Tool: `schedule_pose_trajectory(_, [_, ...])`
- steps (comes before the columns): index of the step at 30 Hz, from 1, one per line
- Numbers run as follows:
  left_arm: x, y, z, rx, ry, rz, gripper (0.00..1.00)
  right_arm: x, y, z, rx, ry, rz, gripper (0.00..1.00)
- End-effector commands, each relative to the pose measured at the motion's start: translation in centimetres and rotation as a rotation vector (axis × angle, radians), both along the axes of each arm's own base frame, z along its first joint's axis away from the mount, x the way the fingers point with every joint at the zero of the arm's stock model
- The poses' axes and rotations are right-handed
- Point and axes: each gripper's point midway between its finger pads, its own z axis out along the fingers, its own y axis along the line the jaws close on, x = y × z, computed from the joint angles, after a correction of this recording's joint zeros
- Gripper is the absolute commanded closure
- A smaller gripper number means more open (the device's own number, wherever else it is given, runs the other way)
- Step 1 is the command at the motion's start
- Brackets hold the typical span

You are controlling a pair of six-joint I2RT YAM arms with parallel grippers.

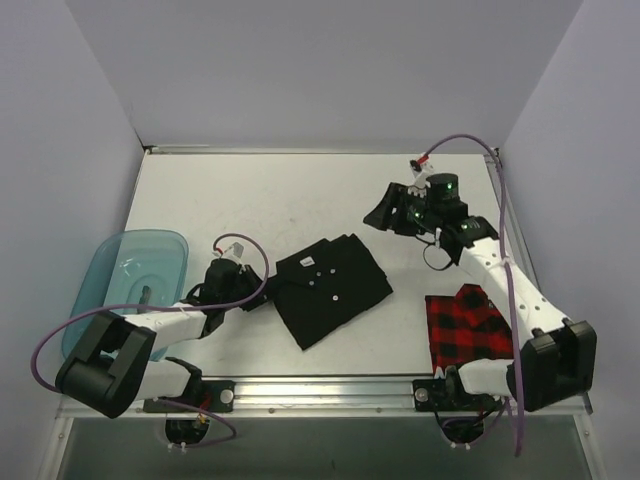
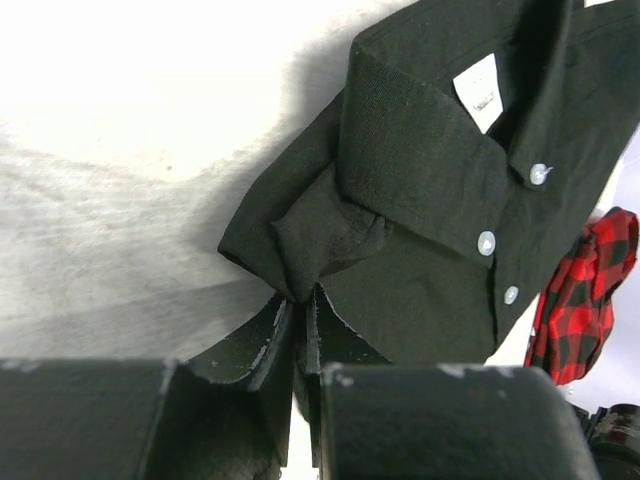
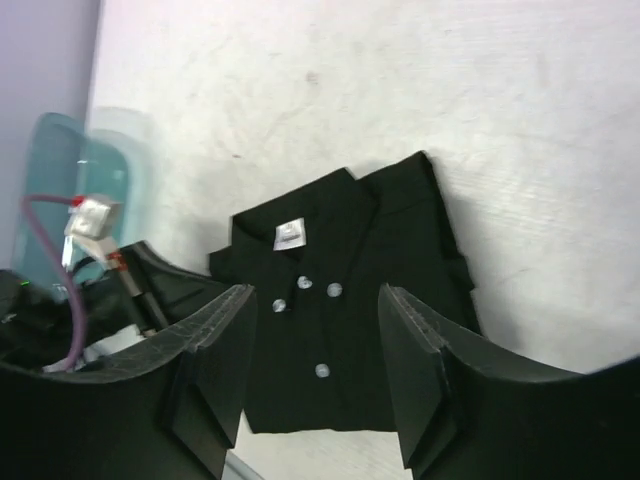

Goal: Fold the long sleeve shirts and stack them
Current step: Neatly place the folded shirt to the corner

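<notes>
Black shirt [image 1: 330, 290] lies folded in the middle of the table [image 1: 250, 190], and the red checked shirt [image 1: 468, 325] is well apart, by the right arm's base. Both look soft, light and limp, so a folded edge is the best hold. The left gripper [image 2: 300, 305] is nearly closed at a bunched corner of the black one; whether it really grips, I cannot tell. The right gripper [image 1: 388, 212] hangs wide and empty.

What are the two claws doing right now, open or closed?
Left gripper: nearly closed at the edge of the black shirt; whether it grips cannot be told.
Right gripper: open, holding nothing.
</notes>
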Motion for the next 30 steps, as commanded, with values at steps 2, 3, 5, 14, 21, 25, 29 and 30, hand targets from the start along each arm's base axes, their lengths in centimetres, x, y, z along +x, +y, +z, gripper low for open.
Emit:
schedule_pose_trajectory(2, [0.3, 0.6, -0.2, 0.035, -0.002, 0.010, 0.85, -2.4, 2.7, -3.3, 0.203, 0.083, -0.001, 0.51])
schedule_pose_trajectory(3, [0.3, 0.6, -0.5, 0.039, 0.004, 0.011, 0.86, -2.4, 3.1, -4.2, 0.226, 0.094, -0.006, 0.53])
schedule_pose_trajectory(5, [0.3, 0.7, -0.6, 0.040, 0.008, 0.018, 0.86, -2.4, 3.8, -6.2, 0.293, 0.102, -0.015, 0.53])
schedule_pose_trajectory(14, [-0.8, 1.7, -2.6, 0.063, 0.058, 0.056, 0.93, -0.6, 3.8, -15.3, 0.587, 0.170, -0.140, 0.55])
schedule_pose_trajectory(21, [-1.2, 1.9, -2.6, 0.054, 0.056, 0.054, 0.95, 0.4, 3.5, -12.0, 0.706, 0.141, -0.099, 0.54])
schedule_pose_trajectory(25, [-0.8, 1.8, -1.8, 0.047, 0.031, 0.051, 0.95, 2.0, 4.5, -8.2, 0.695, 0.066, -0.055, 0.53])
schedule_pose_trajectory(29, [-0.6, 1.6, -1.3, 0.039, 0.028, 0.048, 0.95, 3.6, 6.4, -6.6, 0.706, 0.047, -0.011, 0.53])
schedule_pose_trajectory(30, [-0.5, 1.6, -1.3, 0.040, 0.028, 0.049, 0.95, 3.9, 7.0, -6.5, 0.709, 0.048, 0.003, 0.53])
